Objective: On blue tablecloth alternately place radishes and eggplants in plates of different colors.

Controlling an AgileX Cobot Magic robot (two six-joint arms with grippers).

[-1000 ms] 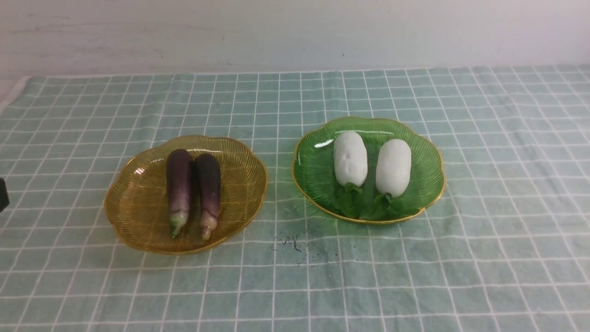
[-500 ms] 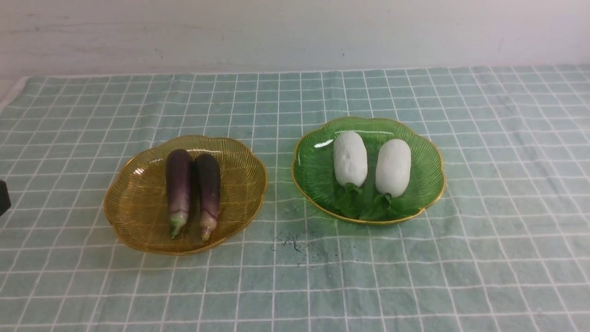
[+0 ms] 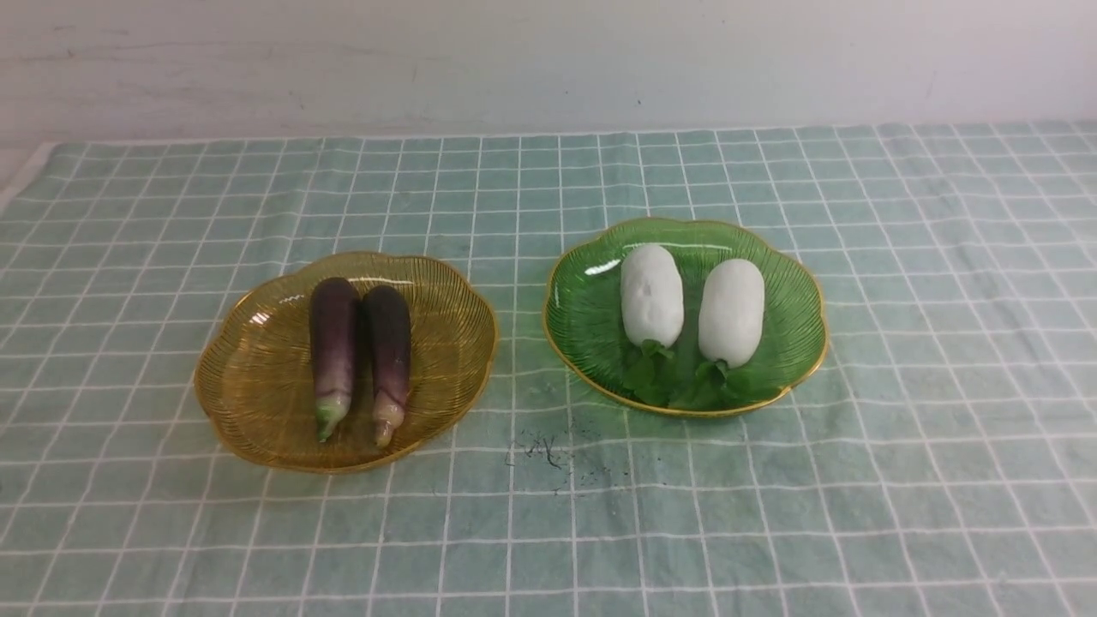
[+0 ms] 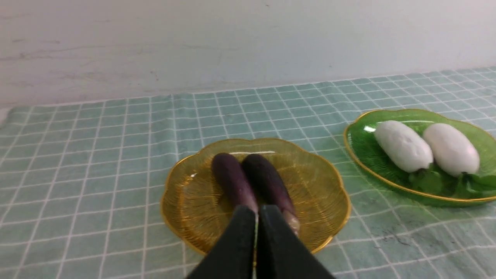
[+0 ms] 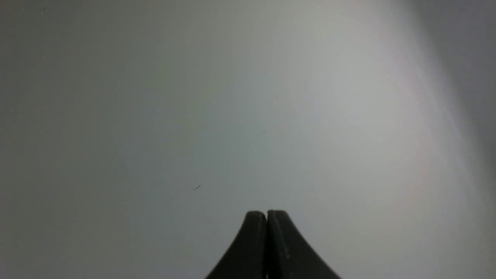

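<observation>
Two dark purple eggplants (image 3: 334, 351) (image 3: 390, 356) lie side by side in the amber-yellow plate (image 3: 248, 386) on the blue tablecloth (image 3: 548, 531). Two white radishes (image 3: 651, 294) (image 3: 731, 310) with green leaves lie side by side in the green plate (image 3: 583, 317) to its right. Neither arm shows in the front view. In the left wrist view my left gripper (image 4: 257, 211) is shut and empty, back from the amber-yellow plate (image 4: 193, 201), with the eggplants (image 4: 232, 180) beyond its tips and the radishes (image 4: 403, 145) in the green plate (image 4: 360, 147). My right gripper (image 5: 266, 214) is shut and empty, facing only a blank pale surface.
A pale wall (image 3: 548, 60) runs along the table's far edge. Dark smudges (image 3: 548, 450) mark the cloth in front of the gap between the two plates. The cloth's left edge (image 3: 26, 171) shows at the far left.
A dark part of the left arm at the front view's left edge has slid out of the frame. The plates, eggplants and radishes have not moved.
</observation>
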